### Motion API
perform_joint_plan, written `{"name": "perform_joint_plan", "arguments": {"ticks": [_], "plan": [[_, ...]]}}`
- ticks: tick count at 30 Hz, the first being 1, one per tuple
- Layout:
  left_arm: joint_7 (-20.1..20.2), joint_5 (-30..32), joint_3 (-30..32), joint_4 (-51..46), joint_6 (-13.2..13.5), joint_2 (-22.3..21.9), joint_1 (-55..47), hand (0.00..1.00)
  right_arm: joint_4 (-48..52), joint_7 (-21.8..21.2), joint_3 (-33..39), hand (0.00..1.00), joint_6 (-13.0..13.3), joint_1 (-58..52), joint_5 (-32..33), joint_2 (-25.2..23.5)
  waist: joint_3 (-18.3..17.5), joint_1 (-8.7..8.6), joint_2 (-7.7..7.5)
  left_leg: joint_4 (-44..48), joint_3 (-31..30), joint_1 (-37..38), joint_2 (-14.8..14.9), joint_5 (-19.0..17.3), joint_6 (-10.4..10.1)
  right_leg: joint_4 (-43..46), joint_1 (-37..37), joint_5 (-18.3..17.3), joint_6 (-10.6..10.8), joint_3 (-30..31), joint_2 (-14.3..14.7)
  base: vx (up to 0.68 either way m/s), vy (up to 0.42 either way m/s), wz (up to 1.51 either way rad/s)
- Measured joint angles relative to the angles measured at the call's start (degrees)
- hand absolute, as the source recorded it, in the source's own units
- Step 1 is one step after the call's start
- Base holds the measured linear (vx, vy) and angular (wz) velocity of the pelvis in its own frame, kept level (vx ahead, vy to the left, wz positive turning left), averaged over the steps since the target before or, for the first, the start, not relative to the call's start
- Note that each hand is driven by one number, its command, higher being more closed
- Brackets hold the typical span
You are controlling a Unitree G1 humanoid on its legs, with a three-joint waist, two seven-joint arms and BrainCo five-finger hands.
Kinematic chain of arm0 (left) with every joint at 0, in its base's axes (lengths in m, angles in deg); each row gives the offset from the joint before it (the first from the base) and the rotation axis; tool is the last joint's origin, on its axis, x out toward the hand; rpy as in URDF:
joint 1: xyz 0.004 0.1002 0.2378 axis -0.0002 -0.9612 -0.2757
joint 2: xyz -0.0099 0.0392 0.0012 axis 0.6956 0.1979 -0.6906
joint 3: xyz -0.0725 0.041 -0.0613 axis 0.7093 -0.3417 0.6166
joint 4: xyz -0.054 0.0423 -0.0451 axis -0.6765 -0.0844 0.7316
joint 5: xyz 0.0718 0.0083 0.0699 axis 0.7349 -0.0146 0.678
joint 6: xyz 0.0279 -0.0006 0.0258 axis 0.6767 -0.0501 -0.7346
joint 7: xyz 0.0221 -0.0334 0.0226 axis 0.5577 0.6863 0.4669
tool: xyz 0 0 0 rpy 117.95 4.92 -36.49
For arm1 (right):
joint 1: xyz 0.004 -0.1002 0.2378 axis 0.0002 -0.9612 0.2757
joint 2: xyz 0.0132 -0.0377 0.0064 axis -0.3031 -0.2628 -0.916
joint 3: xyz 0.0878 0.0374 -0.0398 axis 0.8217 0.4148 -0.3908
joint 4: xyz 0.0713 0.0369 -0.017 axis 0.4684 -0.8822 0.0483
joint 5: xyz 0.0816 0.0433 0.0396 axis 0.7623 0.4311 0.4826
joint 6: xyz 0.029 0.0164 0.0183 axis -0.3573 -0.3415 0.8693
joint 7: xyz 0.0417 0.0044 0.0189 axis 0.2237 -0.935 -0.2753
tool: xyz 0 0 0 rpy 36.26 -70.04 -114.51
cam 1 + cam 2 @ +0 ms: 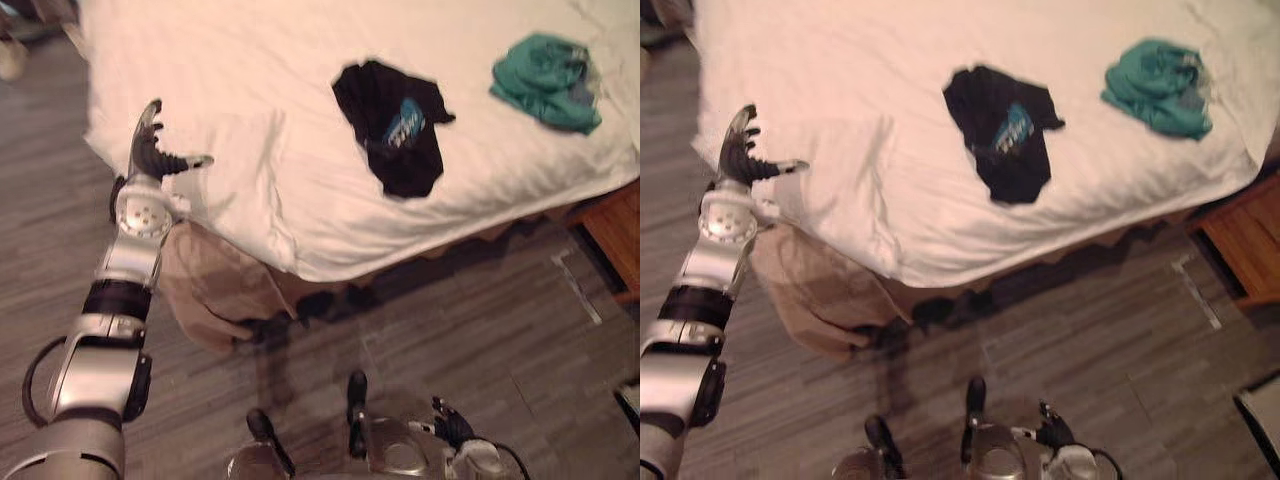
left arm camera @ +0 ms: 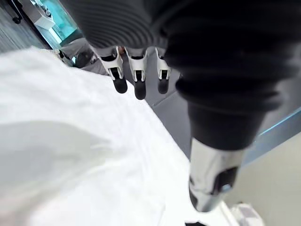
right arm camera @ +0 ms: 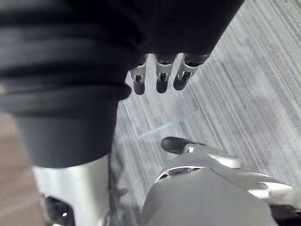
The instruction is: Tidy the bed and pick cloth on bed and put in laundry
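1. Two garments lie on the bed (image 1: 300, 50), the biggest thing before us. Both rest on its top toward the robot's right, well apart from either hand.
2. Its white duvet (image 1: 470, 180) is mostly smooth, but near the corner on the robot's left it is rumpled into a raised fold (image 1: 250, 175). Under that corner a brown bed skirt (image 1: 210, 290) hangs toward the wood-patterned floor (image 1: 450, 320).
3. We see the black T-shirt (image 1: 395, 125), with a blue print on it, crumpled close to the bed's near edge.
4. We see the teal garment (image 1: 545, 80), smaller and bunched, farther to the right and deeper on the bed, apart from the T-shirt.
5. Our left hand (image 1: 150, 150) hovers at the rumpled corner, just beside the fold. Its fingers are relaxed and spread with the thumb held out, and it holds nothing. We cannot tell whether it touches the duvet.
6. Our right hand (image 3: 159, 70) hangs low over the floor, fingers straight and empty.
7. We judge the tidying step to be in hand, with no garment picked up yet. The next move calls for flattening the fold with the left hand. After that comes a reach across to the T-shirt, the nearer of the two garments, to curl the fingers round its cloth.
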Motion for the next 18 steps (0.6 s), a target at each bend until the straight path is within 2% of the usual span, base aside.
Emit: {"name": "perform_joint_plan", "arguments": {"ticks": [1, 4, 6, 7, 9, 13, 18], "plan": [[-0.17, 1.78, -1.51, 1.3, -1.24, 0.0, 2.65, 1.0, 0.82, 0.36, -1.1, 0.0, 0.05, 0.75, 0.4, 0.03, 0.52, -0.47, -0.44, -0.08, 0.66, -1.11, -0.06, 0.2, 0.07, 0.14, -1.6, 0.27, -0.28, 0.58, 0.02, 0.02, -0.013, -0.2], [0.01, 5.4, -4.13, 4.87, -5.61, 0.01, 6.42, 1.0, 1.41, 0.94, -3.13, 0.0, 0.34, 2.77, 1.91, 0.32, 1.73, -1.78, -1.04, -0.25, 1.6, -2.41, -0.52, 0.48, 0.12, 0.2, -3.86, 0.58, -0.24, 1.78, -0.05, 0.02, -0.002, -0.14], [0.34, 12.47, -5.12, 6.85, -9.99, 0.1, 8.36, 1.0, 1.61, 1.29, -5.05, 0.0, 0.84, 4.18, 2.71, 0.45, 2.76, -2.84, -1.51, -0.23, 2.52, -3.6, -0.66, 0.52, 0.18, 0.19, -5.66, 1.05, -0.26, 2.83, -0.07, 0.0, 0.004, -0.15], [0.33, 14.21, -5.39, 6.86, -10.68, 0.13, 9.06, 1.0, 1.64, 1.26, -5.3, 0.0, 0.85, 4.29, 2.73, 0.44, 2.87, -2.9, -1.56, -0.21, 2.56, -3.97, -0.72, 0.59, 0.28, 0.2, -6.09, 1.09, -0.27, 2.95, -0.09, 0.0, -0.004, -0.09], [5.12, 22.65, -6.35, 6.74, -14.47, 0.81, 11.71, 1.0, 1.68, 1.27, -6.75, 0.0, 0.87, 4.44, 3.88, 0.43, 3.51, -3.18, -1.83, -0.25, 2.54, -4.37, -0.71, 0.64, 0.35, 0.09, -6.42, 1.28, -0.25, 2.97, -0.08, 0.0, 0.0, 0.0], [12.92, 31.66, -7.89, 5.93, -18.62, 1.87, 11.76, 1.0, 1.88, 1.31, -6.86, 0.0, 1.76, 4.96, 5.22, 0.55, 3.51, -3.8, -1.84, -0.22, 2.46, -4.11, -0.85, 0.63, 0.37, 0.1, -6.19, 1.54, 0.03, 3.01, -0.24, 0.0, 0.0, 0.0], [15.95, 34.73, -7.8, 9.16, -18.85, 2.11, 10.22, 1.0, 3.86, 2.04, -3.98, 0.0, 2.24, 5.32, 7.92, 1.59, 3.51, -4.65, -1.81, -0.13, 2.37, -2.16, -0.86, 0.42, 0.64, -1.44, -2.94, 2.0, 0.74, 2.86, -0.36, -0.01, -0.002, 0.0]]}}
